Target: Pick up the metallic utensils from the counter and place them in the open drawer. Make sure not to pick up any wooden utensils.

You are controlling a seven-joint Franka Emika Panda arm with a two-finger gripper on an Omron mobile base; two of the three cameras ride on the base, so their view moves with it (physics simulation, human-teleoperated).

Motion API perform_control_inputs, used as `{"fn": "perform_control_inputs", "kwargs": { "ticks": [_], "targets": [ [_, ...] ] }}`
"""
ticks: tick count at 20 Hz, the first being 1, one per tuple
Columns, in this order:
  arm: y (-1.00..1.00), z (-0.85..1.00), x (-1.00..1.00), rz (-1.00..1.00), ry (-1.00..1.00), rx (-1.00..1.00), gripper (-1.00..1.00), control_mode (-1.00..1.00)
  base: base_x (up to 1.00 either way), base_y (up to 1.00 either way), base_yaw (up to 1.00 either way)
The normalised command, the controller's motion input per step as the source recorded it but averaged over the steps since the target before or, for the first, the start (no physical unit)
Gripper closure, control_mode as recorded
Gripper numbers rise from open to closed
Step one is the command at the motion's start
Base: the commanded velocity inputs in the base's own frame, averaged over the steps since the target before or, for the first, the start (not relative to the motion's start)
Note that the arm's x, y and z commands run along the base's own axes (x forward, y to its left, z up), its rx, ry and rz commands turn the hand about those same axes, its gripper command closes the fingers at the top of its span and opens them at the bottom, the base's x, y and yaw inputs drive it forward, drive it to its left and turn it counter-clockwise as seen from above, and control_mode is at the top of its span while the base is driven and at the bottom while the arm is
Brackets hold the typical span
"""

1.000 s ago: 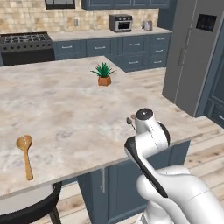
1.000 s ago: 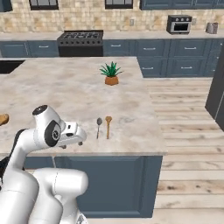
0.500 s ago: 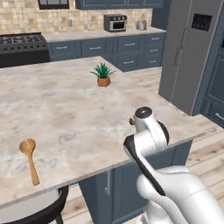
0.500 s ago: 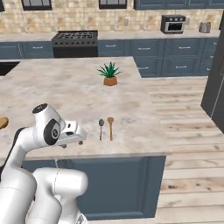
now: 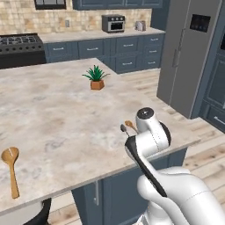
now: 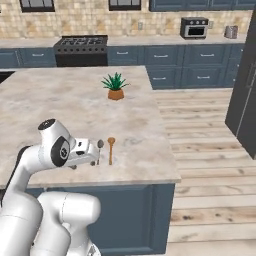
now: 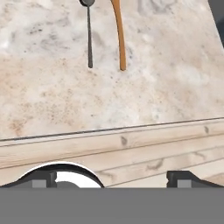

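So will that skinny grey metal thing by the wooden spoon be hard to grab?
Probably stiff, since the grey metal utensil looks straight and thin. It lies flat on the counter, so pinching it might slip. A push could knock it into the wooden spoon beside it.

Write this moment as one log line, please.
gripper: open, empty | thin grey metal utensil: untouched, on marbled stone counter | tan wooden spoon: beside it, apart

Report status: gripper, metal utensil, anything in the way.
Gripper open, empty. Metal utensil on the counter, untouched. Wooden spoon right beside it.
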Motion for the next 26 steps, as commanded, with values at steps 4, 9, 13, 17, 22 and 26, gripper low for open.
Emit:
{"fn": "perform_control_inputs", "kwargs": {
  "ticks": [4,9,13,17,22,26],
  "targets": [
    [0.0,0.0,0.0,0.0,0.0,0.0,-1.0,1.0,0.36,-0.14,0.02],
    [0.0,0.0,0.0,0.0,0.0,0.0,-1.0,1.0,0.53,0.03,0.0],
    [0.0,0.0,0.0,0.0,0.0,0.0,-1.0,1.0,0.66,0.22,0.0],
    [0.0,0.0,0.09,0.0,0.0,0.02,-1.0,-1.0,0.47,0.33,0.0],
    [-0.01,0.12,0.07,0.06,0.0,0.21,-1.0,-1.0,0.0,0.0,0.0],
    [0.22,0.11,0.18,0.01,0.0,0.22,-1.0,-1.0,0.0,0.0,0.0]
  ]
}}
